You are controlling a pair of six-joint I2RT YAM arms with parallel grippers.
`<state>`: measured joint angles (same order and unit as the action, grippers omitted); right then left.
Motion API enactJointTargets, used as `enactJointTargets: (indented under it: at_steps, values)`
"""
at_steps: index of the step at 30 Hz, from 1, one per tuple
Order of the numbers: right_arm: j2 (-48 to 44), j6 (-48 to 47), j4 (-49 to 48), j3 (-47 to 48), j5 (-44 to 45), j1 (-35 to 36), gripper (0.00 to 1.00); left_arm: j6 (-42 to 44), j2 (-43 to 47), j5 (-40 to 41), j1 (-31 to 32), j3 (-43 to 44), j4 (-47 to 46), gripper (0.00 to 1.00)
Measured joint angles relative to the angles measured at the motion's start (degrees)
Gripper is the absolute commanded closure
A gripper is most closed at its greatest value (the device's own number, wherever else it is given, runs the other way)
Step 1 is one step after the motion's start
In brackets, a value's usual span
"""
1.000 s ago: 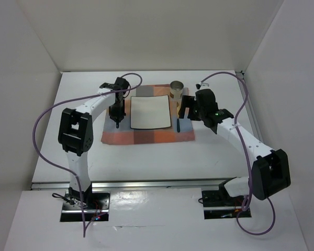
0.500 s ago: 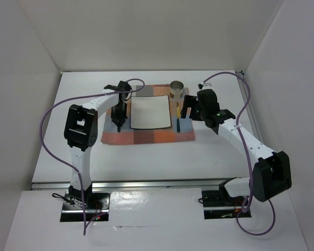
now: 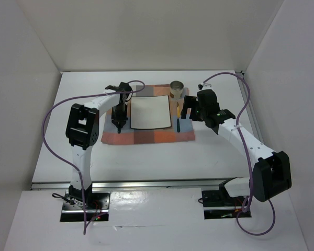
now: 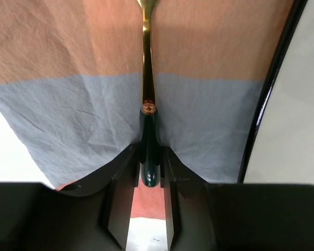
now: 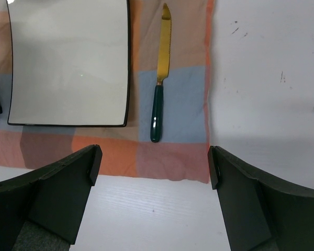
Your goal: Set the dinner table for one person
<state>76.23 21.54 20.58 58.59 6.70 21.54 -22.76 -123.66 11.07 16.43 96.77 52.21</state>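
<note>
**Desk** (image 3: 146, 162): large flat white top, metal rail along the near edge. It fills the floor of a white-walled enclosure, with both arm bases at its near side. Everything listed below rests on its far middle part.

**Cloth** (image 3: 157, 135): checked in orange and blue-grey, lying flat on the desk, slightly creased.

**Plate** (image 3: 149, 112): square, white, with a dark rim. It sits on the middle of the cloth.

**Knife** (image 5: 158, 89): gold serrated blade, dark green handle. It lies on the cloth just right of the plate and apart from it, blade to the far side and handle to the near side.

**Fork** (image 4: 148, 130): gold stem, dark green handle. It lies on the cloth just left of the plate, tines to the far side.

**Cup** (image 3: 177, 89): round, with a grey rim and a tan body. It stands upright at the far right corner of the cloth; whether it is on the cloth or just off it cannot be told.

**Left end effector** (image 3: 118, 123): low over the left side of the cloth, pointing down. The fingers are set narrow, one on each side of the near end of the fork handle. Whether they press on the handle cannot be told.

**Right end effector** (image 5: 154, 151): raised over the right side of the cloth, above the knife. The fingers are spread wide, with nothing between them.
</note>
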Motion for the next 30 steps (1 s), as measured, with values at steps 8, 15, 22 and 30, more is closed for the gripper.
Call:
enactJointTargets:
  at_steps: [8, 15, 22, 30]
  values:
    - [0.0, 0.0, 1.5, 0.7, 0.4, 0.0, 0.00, 0.1, 0.3, 0.6, 0.0, 1.9, 1.7, 0.24]
    - [0.0, 0.4, 4.3, 3.4, 1.6, -0.1, 0.00, 0.1, 5.2, 0.9, 0.0, 9.3, 5.2, 0.19]
    - [3.0, 3.7, 9.6, 10.9, 3.8, -1.5, 0.00, 0.3, 18.7, -1.2, 0.0, 12.9, 6.2, 0.19]
    - [6.2, 6.2, 15.4, 14.9, 6.3, -1.8, 0.00, 0.4, 31.2, -5.0, 0.0, 9.8, 5.7, 0.18]
